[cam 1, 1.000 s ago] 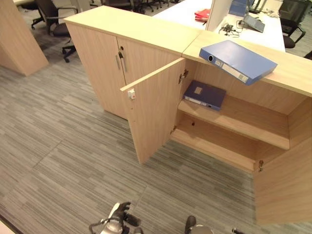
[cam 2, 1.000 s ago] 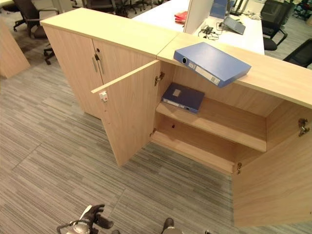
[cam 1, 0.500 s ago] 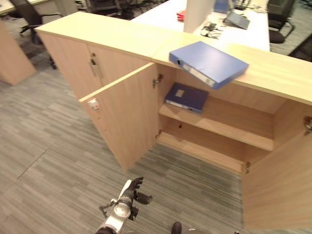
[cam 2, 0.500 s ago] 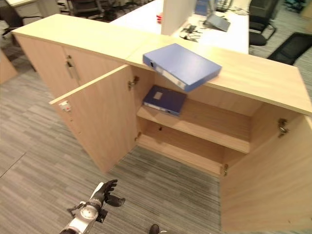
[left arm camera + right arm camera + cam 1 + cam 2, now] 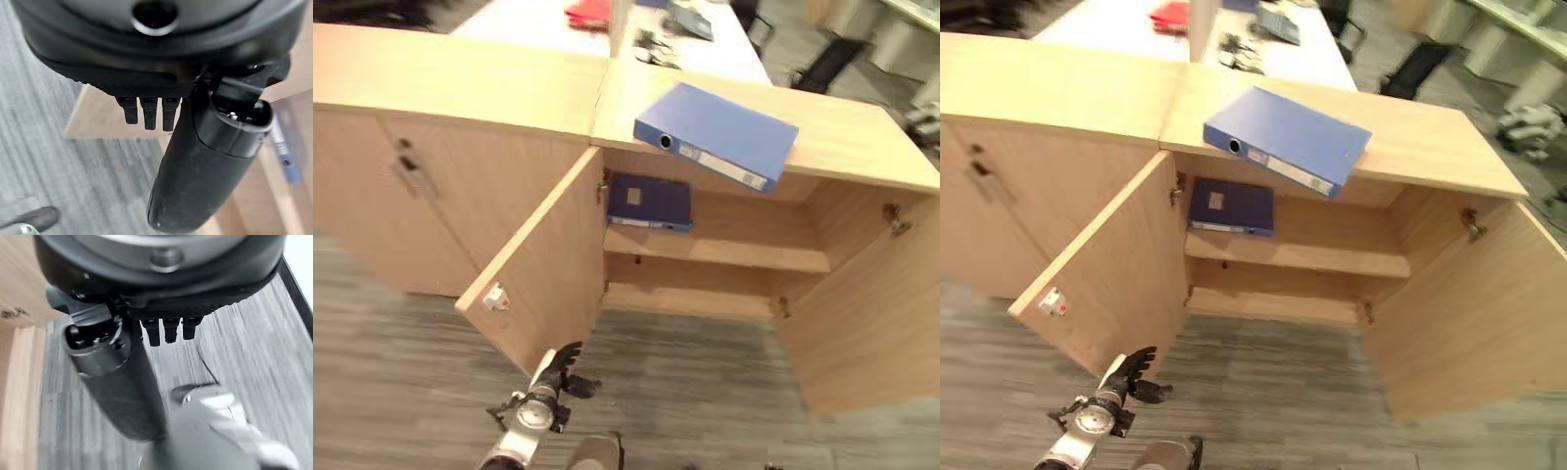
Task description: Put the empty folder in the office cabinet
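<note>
Change: the whole picture has shifted since a second ago, so the camera has moved; the cabinet now sits squarer in view, both doors showing. The folder and the binder lie where they did. The left hand, then at the bottom edge, is now higher, near the left door's lower edge.
Folder: flat blue box file, hard smooth cover, white label strip and a round finger hole on the spine. It lies on the cabinet top, above the open bay, one corner overhanging the front edge. Long axis runs aslant, from the hole end at left to front right; spine faces forward.
Cabinet: pale wood-grain laminate, boxy; left door and right door swung open, one shelf inside.
Binder: darker blue, flat on the shelf's left end.
Floor: grey striped carpet.
Left hand: free, fingers loosely spread, holding nothing.
Right hand: fingers straight and relaxed, holding nothing, over the carpet.
</note>
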### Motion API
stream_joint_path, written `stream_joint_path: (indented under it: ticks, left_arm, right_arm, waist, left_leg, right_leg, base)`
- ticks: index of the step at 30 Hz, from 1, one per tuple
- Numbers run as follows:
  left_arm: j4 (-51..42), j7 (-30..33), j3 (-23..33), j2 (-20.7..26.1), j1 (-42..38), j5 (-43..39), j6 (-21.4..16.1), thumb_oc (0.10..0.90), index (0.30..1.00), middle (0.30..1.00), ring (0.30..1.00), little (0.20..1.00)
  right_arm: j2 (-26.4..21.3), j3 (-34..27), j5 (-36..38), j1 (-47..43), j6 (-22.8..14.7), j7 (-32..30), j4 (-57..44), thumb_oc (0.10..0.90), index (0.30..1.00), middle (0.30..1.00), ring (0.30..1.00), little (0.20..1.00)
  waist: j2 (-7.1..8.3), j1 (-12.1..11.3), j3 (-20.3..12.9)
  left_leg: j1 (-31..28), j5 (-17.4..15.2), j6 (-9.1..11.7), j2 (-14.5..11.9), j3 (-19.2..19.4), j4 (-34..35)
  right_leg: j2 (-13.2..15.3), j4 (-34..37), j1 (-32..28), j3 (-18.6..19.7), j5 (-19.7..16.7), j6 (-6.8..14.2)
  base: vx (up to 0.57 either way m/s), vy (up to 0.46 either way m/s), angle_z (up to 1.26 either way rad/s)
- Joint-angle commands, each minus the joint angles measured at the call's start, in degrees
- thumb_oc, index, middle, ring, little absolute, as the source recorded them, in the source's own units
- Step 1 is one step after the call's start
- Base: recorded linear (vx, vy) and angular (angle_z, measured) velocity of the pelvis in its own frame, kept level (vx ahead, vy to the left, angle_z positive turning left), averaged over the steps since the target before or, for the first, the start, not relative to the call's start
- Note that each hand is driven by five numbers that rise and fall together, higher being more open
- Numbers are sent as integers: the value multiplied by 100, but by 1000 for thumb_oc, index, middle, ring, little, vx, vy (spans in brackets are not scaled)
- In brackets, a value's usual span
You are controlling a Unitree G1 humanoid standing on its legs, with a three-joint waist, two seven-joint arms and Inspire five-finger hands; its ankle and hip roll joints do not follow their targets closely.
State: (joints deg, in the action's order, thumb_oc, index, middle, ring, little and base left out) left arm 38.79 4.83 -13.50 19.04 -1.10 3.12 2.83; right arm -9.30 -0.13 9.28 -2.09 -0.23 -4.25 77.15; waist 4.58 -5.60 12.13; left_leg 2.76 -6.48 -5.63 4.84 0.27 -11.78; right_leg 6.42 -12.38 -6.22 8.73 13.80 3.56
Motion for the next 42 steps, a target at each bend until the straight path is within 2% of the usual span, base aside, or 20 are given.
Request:
stream_joint_path:
  ticks: [1, 3, 4, 5, 7, 9, 10, 11, 13, 16, 17, 18, 19, 22, 24, 28, 31, 42]
  left_arm:
    - [-667, -23, 55, 18, 8, 92, -321, 800, 900, 900, 900, 900]
    - [-623, -3, 97, 28, 41, 92, -311, 800, 900, 900, 900, 900]
    - [-543, 32, 100, 20, 110, 110, -312, 800, 900, 900, 900, 900]
    - [-543, 32, 100, 20, 111, 110, -312, 800, 900, 900, 900, 900]
    - [-529, 49, 194, 18, 274, 150, -284, 800, 900, 900, 900, 900]
    - [-561, 44, 293, -8, 351, 140, -280, 800, 900, 900, 900, 900]
    - [-493, 34, 305, -9, 363, 111, -281, 800, 900, 900, 900, 900]
    - [-493, 34, 305, -9, 364, 111, -282, 800, 900, 900, 900, 900]
    - [-412, 31, 211, 7, 336, 119, -258, 800, 900, 900, 900, 900]
    - [-405, 49, 139, 15, 300, 105, -255, 800, 900, 900, 900, 900]
    - [-417, 70, 87, 6, 244, 80, -268, 800, 900, 900, 900, 900]
    - [-416, 70, 87, 5, 243, 79, -268, 800, 900, 900, 900, 900]
    - [-404, 93, -1, 29, 131, 46, -296, 800, 900, 900, 900, 900]
    - [-378, 114, -8, -22, 30, 18, -297, 800, 900, 900, 900, 900]
    - [-334, 133, 57, -93, 47, -12, -274, 800, 900, 900, 900, 900]
    - [-316, 158, 161, -146, 58, -62, -276, 800, 900, 900, 900, 900]
    - [-315, 182, 189, -156, 57, -79, -286, 800, 900, 900, 900, 900]
    - [-254, 241, 432, -233, 160, -127, -291, 800, 900, 900, 900, 900]
  right_arm:
    - [-112, 42, -162, -193, -62, 61, -132, 800, 900, 900, 900, 900]
    - [-112, -10, -168, -192, -77, 77, -178, 800, 900, 900, 900, 900]
    - [-66, 33, -181, -114, -106, 60, -225, 800, 900, 900, 900, 900]
    - [-66, 34, -181, -112, -106, 59, -226, 800, 900, 900, 900, 900]
    - [3, 70, -199, 29, -149, 36, -238, 800, 900, 900, 900, 900]
    - [-14, 52, -188, 142, -169, 18, -249, 800, 900, 900, 900, 900]
    - [-41, 0, -153, 206, -172, 26, -257, 800, 900, 900, 900, 900]
    - [-42, 1, -153, 207, -172, 26, -258, 800, 900, 900, 900, 900]
    - [-36, -29, -108, 233, -135, 42, -306, 800, 900, 900, 900, 900]
    - [18, -9, -103, 256, -136, 33, -330, 800, 900, 900, 900, 900]
    - [30, -4, -75, 278, -132, 27, -353, 800, 900, 900, 900, 900]
    - [29, -5, -75, 277, -132, 27, -353, 800, 900, 900, 900, 900]
    - [12, 8, -66, 280, -116, 42, -362, 800, 900, 900, 900, 900]
    - [-56, 16, -1, 262, -36, 101, -328, 800, 900, 900, 900, 900]
    - [-103, 29, -45, 211, 9, 136, -227, 800, 900, 900, 900, 900]
    - [-142, 59, -39, 91, 0, 132, -232, 800, 900, 900, 900, 900]
    - [-158, 100, -24, 20, -1, 129, -326, 800, 900, 900, 900, 900]
    - [-147, 158, -43, 34, -46, 117, -390, 800, 900, 900, 900, 900]
  waist:
    - [-193, -385, -169]
    - [-305, -360, -153]
    - [-441, -295, -114]
    - [-436, -289, -108]
    - [-523, -252, -146]
    - [-562, -182, -124]
    - [-551, -120, -101]
    - [-556, -111, -88]
    - [-541, 0, 1]
    - [-526, 44, 93]
    - [-496, 85, 174]
    - [-501, 82, 179]
    - [-468, 143, 267]
    - [-441, 168, 300]
    - [-343, 151, 173]
    - [-259, 126, 90]
    - [-211, 113, 70]
    - [-239, 123, -54]
  left_leg:
    - [398, 1044, 552, -367, 50, 1237]
    - [119, 983, 487, -321, 98, 1303]
    - [-233, 894, 451, -312, 150, 1425]
    - [-241, 895, 451, -305, 144, 1428]
    - [-548, 790, 444, -323, 144, 1542]
    - [-729, 738, 426, -295, -23, 1591]
    - [-834, 711, 413, -246, -119, 1601]
    - [-851, 708, 414, -250, -129, 1603]
    - [-1023, 646, 395, -197, -254, 1678]
    - [-1083, 581, 398, -160, -338, 1678]
    - [-1138, 534, 384, -111, -449, 1678]
    - [-1146, 530, 385, -116, -447, 1678]
    - [-1193, 475, 369, -61, -603, 1678]
    - [-1200, 431, 361, -24, -662, 1678]
    - [-1188, 347, 347, 56, -684, 1678]
    - [-1129, 329, 361, 99, -772, 1678]
    - [-1104, 312, 377, 88, -795, 1678]
    - [-1060, 230, 497, -118, -919, 1678]
  right_leg:
    - [-112, 27, -14, -206, -996, 52]
    - [112, -1019, 410, -394, -1537, 65]
    - [384, -1865, 613, -875, -1809, -130]
    - [392, -1876, 608, -880, -1799, -130]
    - [582, -2228, 850, -1343, -1685, -219]
    - [385, -1945, 1036, -1479, -1417, -237]
    - [197, -1386, 1137, -1522, -1364, -182]
    - [195, -1377, 1112, -1534, -1362, -183]
    - [64, -601, 1338, -1495, -1586, -73]
    - [-10, -254, 1553, -1319, -1803, -3]
    - [-66, 48, 1716, -1039, -2015, 51]
    - [-71, 53, 1706, -1039, -2017, 50]
    - [-176, 259, 1886, -634, -2182, 83]
    - [-134, 497, 1778, -515, -2287, 124]
    - [-55, 998, 1570, -689, -2493, 184]
    - [-124, 1238, 1482, -658, -2675, 249]
    - [-146, 1296, 1424, -685, -2681, 238]
    - [-237, 1279, 1371, -855, -2463, 86]
  base:
    - [349, 564, -90]
    - [161, 296, -73]
    - [163, 316, -29]
    - [175, 313, 12]
    - [162, 181, 20]
    - [184, 81, 12]
    - [142, 8, -12]
    - [166, -6, -5]
    - [103, -13, 30]
    - [37, -12, 35]
    - [44, -21, 35]
    - [80, -37, 50]
    - [48, -23, 44]
    - [45, -37, 59]
    - [98, -67, 39]
    - [76, -75, 16]
    - [46, -78, 0]
    - [59, -94, 2]
